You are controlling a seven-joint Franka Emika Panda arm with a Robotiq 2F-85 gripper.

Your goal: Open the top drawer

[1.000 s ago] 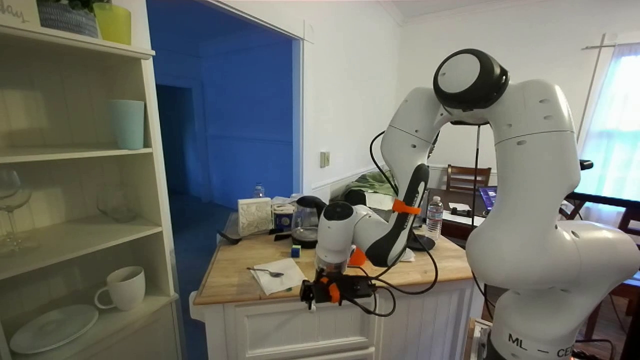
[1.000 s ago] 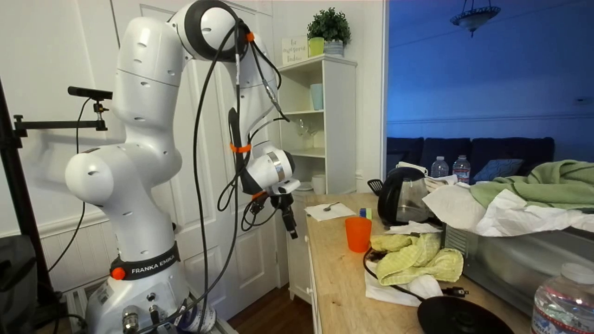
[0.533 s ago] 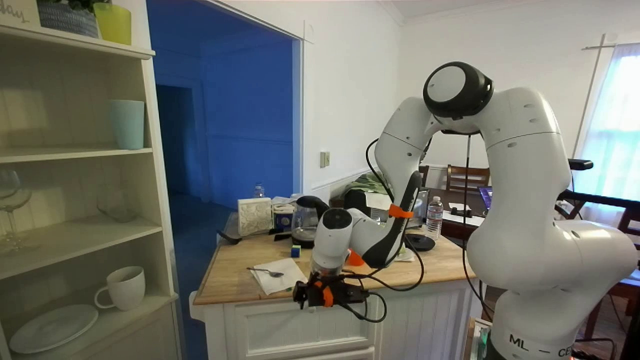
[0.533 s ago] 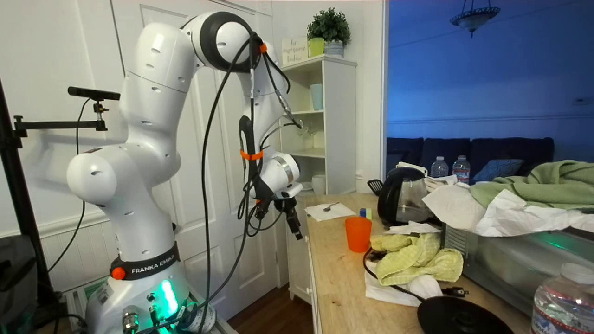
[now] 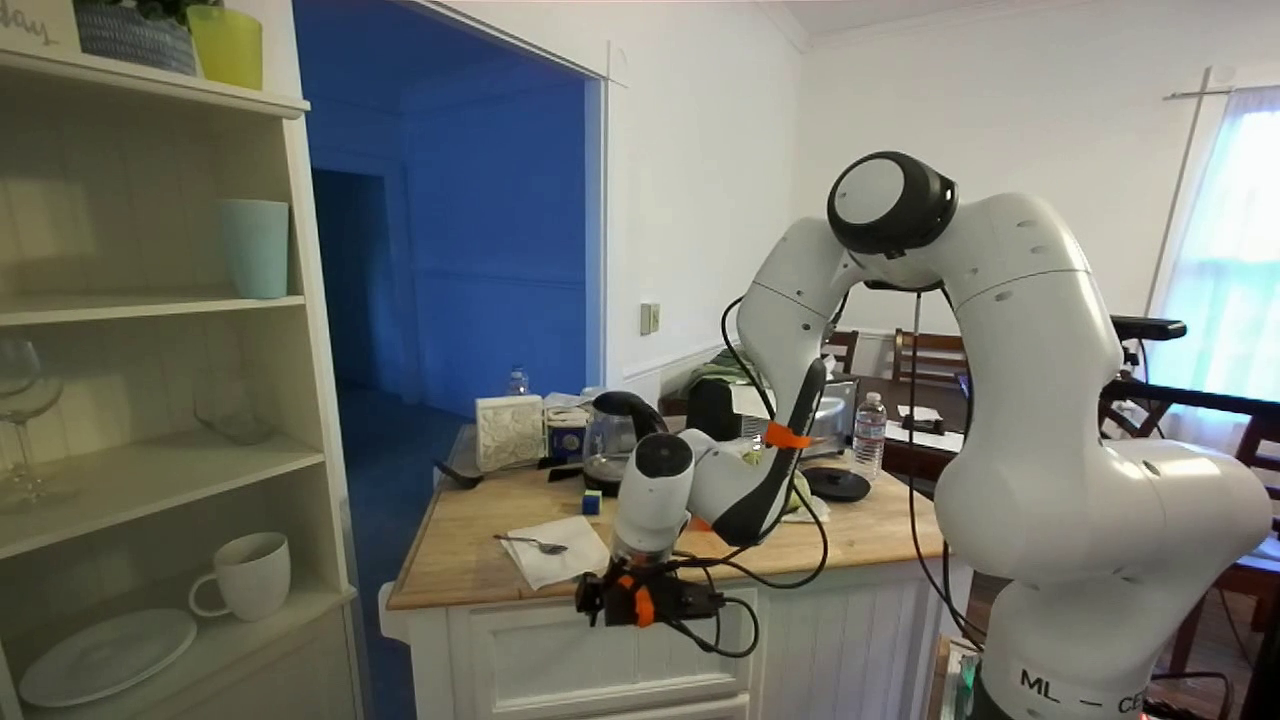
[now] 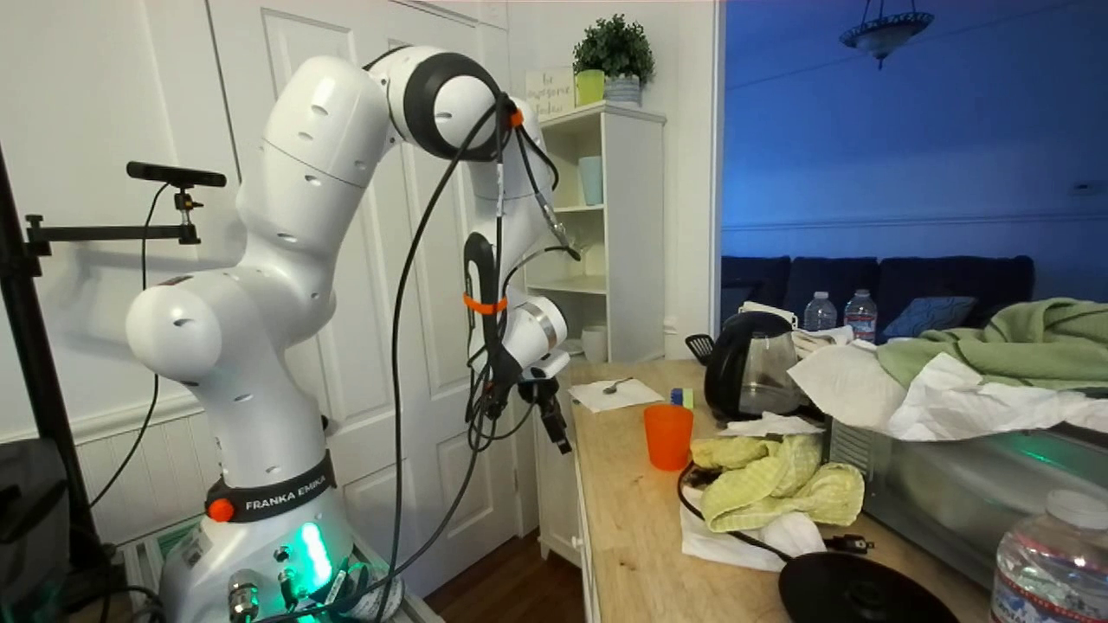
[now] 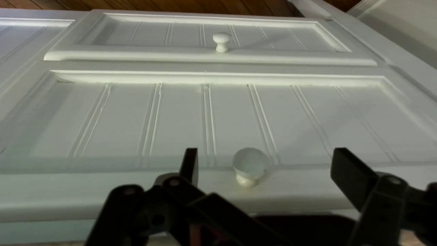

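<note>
The white top drawer (image 7: 191,119) has a panelled front and a round white knob (image 7: 251,165). Its front also shows in an exterior view (image 5: 540,660), and it looks shut. The wrist view is upside down, with the floor at its top. My gripper (image 7: 264,167) is open, and the knob shows between its two fingers, nearer the left finger, touching neither. How far the fingertips are from the knob in depth is hard to tell. In both exterior views the gripper (image 5: 590,605) (image 6: 558,441) hangs at the cabinet's front, just below the countertop edge.
A lower drawer (image 7: 136,34) with its own knob (image 7: 222,41) lies beneath. On the wooden countertop (image 6: 623,519) are a napkin with a spoon (image 5: 545,547), an orange cup (image 6: 668,437), a kettle (image 6: 749,368) and a yellow cloth (image 6: 779,493). A white shelf (image 5: 160,310) stands beside the cabinet.
The arm has lowered and come closer to the cabinet front. The gripper has shifted left and slightly down in an exterior view. A green light has come on at the robot's base.
</note>
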